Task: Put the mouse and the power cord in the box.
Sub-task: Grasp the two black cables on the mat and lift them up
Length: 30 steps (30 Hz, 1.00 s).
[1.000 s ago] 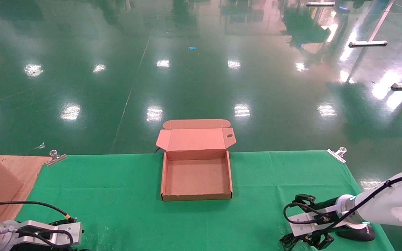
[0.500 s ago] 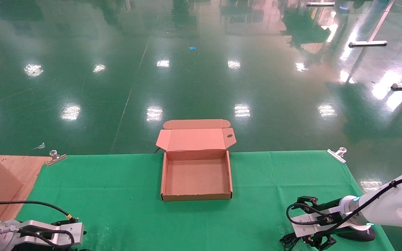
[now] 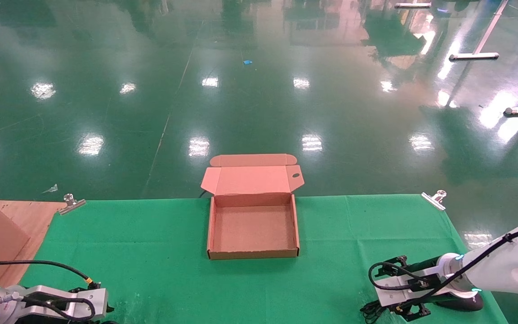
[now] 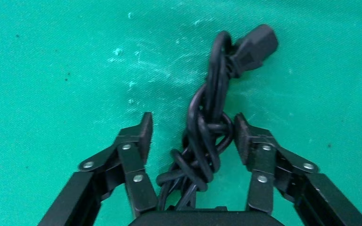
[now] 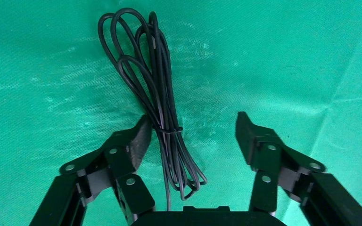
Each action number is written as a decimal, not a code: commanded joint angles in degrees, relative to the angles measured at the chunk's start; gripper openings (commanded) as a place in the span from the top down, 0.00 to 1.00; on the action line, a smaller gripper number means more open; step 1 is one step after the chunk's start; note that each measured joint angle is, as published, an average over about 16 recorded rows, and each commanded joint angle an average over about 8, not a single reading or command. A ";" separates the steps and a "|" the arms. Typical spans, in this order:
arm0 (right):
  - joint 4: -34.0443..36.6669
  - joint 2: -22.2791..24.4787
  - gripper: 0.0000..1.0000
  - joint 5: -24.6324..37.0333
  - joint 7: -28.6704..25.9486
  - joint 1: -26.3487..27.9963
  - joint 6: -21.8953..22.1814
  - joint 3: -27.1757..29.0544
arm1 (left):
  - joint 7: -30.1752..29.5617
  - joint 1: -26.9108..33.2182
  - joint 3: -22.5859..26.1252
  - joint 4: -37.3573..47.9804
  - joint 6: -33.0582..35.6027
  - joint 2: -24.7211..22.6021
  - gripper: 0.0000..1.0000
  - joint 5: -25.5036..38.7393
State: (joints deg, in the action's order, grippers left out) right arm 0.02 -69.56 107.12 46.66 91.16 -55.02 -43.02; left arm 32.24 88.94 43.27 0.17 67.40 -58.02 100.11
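The left end effector (image 4: 193, 134) sits low at the near left corner of the green-clothed tabletop (image 3: 151, 252), its fingers (image 4: 141, 136) spread apart around the knotted bundle of the power cord (image 4: 207, 136), whose chunky plug (image 4: 257, 42) lies just beyond. The right end effector (image 5: 193, 136) is at the near right corner, likewise apart, straddling the coiled mouse cable (image 5: 155, 94), one pad touching it; the mouse (image 3: 463, 303) itself peeks out under the right wrist in the head view. The open cardboard box (image 3: 253, 254) stands empty mid-table, well apart from both. Neither item looks gripped yet. To do this well, the left fingers should probably close across the thick knot rather than a loose loop, so the bundle lifts as one. The thin mouse cable may slip or leave the mouse dangling, so a centred pinch near the tie seems wise. Both corners sit close to the tabletop edge; the cloth between them and the box offers open room for carrying inward.
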 commanded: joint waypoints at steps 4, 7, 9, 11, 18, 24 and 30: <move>0.06 0.02 1.00 -0.03 -0.12 0.05 -0.07 0.02 | 0.06 -0.22 -0.02 0.04 0.36 0.08 1.00 -0.02; 0.10 -0.01 1.00 0.00 -0.22 0.13 -0.25 0.00 | 0.12 -0.35 -0.05 0.06 0.64 0.19 1.00 -0.07; 0.12 -0.05 1.00 0.01 -0.30 0.19 -0.43 0.00 | 0.15 -0.42 -0.09 0.06 0.83 0.24 1.00 -0.12; 0.15 -0.08 1.00 0.00 -0.38 0.25 -0.64 0.00 | 0.17 -0.46 -0.12 0.05 1.02 0.30 1.00 -0.17; 0.20 0.09 1.00 -0.18 -0.70 0.83 -1.75 0.12 | 0.19 -0.01 -0.28 -0.05 1.92 0.78 1.00 -0.39; 0.02 0.91 1.00 -0.86 -0.65 2.69 -5.31 0.60 | 0.33 1.97 -0.45 -0.56 4.42 1.50 1.00 -0.63; -0.43 2.42 1.00 -2.25 0.20 6.52 -14.00 1.55 | 0.56 5.85 -0.65 -1.58 8.95 1.98 1.00 -0.94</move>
State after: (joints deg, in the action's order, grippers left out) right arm -0.51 -67.18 104.69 46.90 97.93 -69.00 -41.34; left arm 32.66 95.09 42.57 -1.45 76.44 -56.27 99.10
